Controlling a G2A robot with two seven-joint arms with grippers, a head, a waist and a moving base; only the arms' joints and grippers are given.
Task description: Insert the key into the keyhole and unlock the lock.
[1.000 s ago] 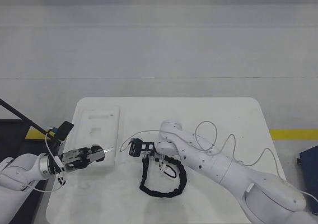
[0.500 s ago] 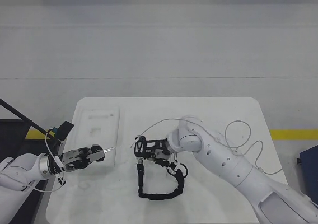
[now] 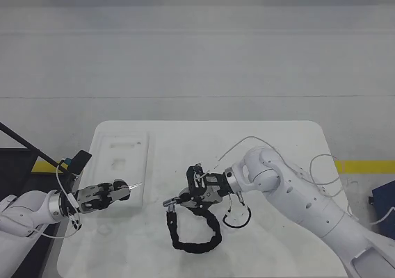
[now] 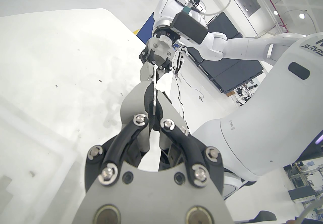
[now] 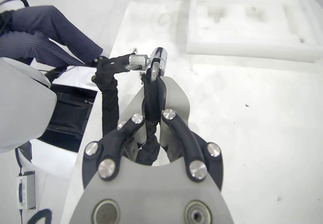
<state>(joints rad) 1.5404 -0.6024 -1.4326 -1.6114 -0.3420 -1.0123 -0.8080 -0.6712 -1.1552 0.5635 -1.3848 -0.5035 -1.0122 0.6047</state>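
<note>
The lock is a black fabric-covered chain (image 3: 192,240) ending in a silver lock body (image 5: 158,56). My right gripper (image 3: 196,191) is shut on the sleeve just behind that metal head, near the table's middle; the chain loops below it. In the right wrist view the right gripper (image 5: 154,88) pinches the sleeve, the silver head sticking out past the fingertips. My left gripper (image 3: 121,189) hangs over the table's left side, shut on a thin silver key (image 3: 133,185) whose tip points toward the lock. In the left wrist view the key (image 4: 154,93) stands edge-on between the pads, aimed at the other arm's gripper.
A white foam tray (image 3: 119,167) with shallow cutouts lies on the table's back left, under the left gripper. White cables (image 3: 267,149) arch off the right arm. A black stand pole (image 3: 10,135) crosses beyond the left table edge. A seated person's legs (image 5: 45,35) are beside the table.
My right arm has risen and turned, carrying the lock head along; the chain loop has shifted and reshaped. The left arm with the key has stayed still.
</note>
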